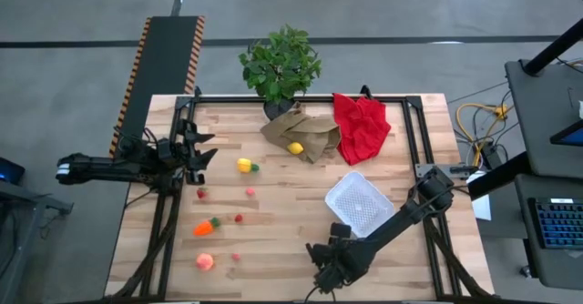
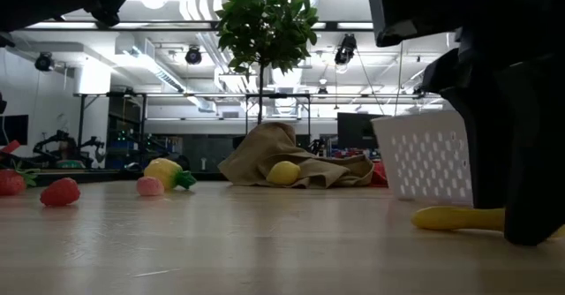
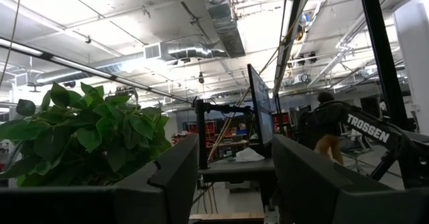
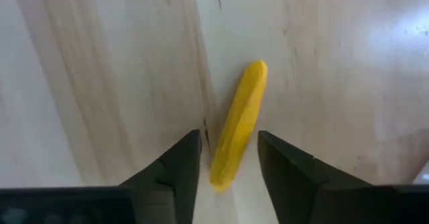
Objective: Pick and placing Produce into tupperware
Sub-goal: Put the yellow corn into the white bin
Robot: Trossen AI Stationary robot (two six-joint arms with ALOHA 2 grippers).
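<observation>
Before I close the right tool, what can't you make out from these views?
- Yellow piece between the right tool fingers: it shows whole in the right wrist view, but the arm covers it in the high view and cuts one end in the low view.
- Tupperware: contents hidden by its wall, low view.
- Small red berries: too small to identify, high view.
- Left tool: table out of frame.
</observation>
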